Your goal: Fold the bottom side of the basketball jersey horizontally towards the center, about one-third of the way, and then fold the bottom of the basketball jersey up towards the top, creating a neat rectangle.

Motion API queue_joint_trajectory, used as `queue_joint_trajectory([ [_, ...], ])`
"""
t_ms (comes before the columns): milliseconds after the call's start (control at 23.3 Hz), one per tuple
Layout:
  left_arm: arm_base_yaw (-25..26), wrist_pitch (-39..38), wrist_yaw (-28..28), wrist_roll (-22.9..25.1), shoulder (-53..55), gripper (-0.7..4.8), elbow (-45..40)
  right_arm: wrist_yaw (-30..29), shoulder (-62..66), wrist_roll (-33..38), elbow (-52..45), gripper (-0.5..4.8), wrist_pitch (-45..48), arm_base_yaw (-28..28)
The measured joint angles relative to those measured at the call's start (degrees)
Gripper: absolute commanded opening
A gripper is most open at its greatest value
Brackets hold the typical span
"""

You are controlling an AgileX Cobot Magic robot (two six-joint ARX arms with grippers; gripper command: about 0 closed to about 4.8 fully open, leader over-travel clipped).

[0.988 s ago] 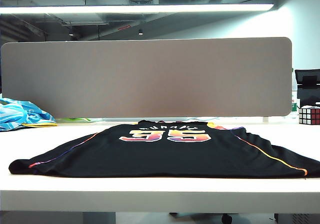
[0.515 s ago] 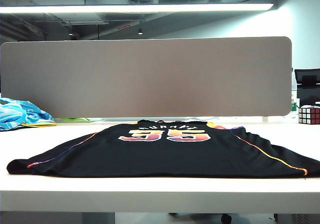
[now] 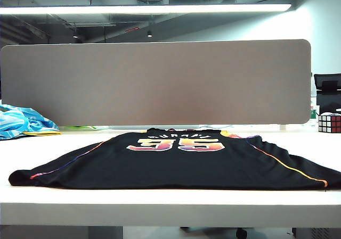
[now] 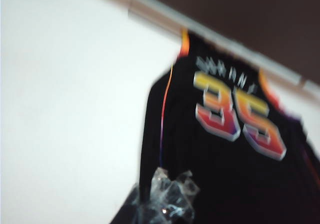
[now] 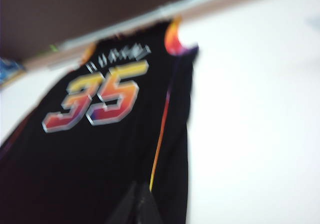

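The black basketball jersey (image 3: 176, 164) lies flat on the white table (image 3: 160, 207), its gradient number 35 facing up and its bottom hem at the near edge. Neither arm shows in the exterior view. In the blurred left wrist view, my left gripper (image 4: 162, 204) hangs over the jersey (image 4: 225, 149) near its rainbow side piping, its plastic-wrapped tips together with nothing in them. In the right wrist view, my right gripper (image 5: 140, 204) hovers over the jersey (image 5: 100, 149) beside the orange piping of the other side, dark tips shut and empty.
A grey divider panel (image 3: 154, 82) stands behind the table. A light blue striped cloth (image 3: 21, 122) lies at the back left. At the back right a Rubik's cube (image 3: 329, 123) sits, with a dark chair (image 3: 327, 87) behind it.
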Motion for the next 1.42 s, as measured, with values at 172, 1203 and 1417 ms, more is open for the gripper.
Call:
queue_joint_trajectory([
  [172,1.4,0.0,9.2,2.3,18.7,-0.06,8.6,-0.3,17.9,-5.6,12.2,-0.04,-8.6,0.0],
  [1203,7.8,-16.7,28.3,13.8,55.6,2.62,26.5,-8.8,55.2,-12.9,27.8,2.44,-26.3,-1.0],
  [1417,4.9,-19.8,26.1,16.6,55.6,2.82,26.5,-9.3,57.1,-12.9,27.8,2.89,-27.1,-1.0],
])
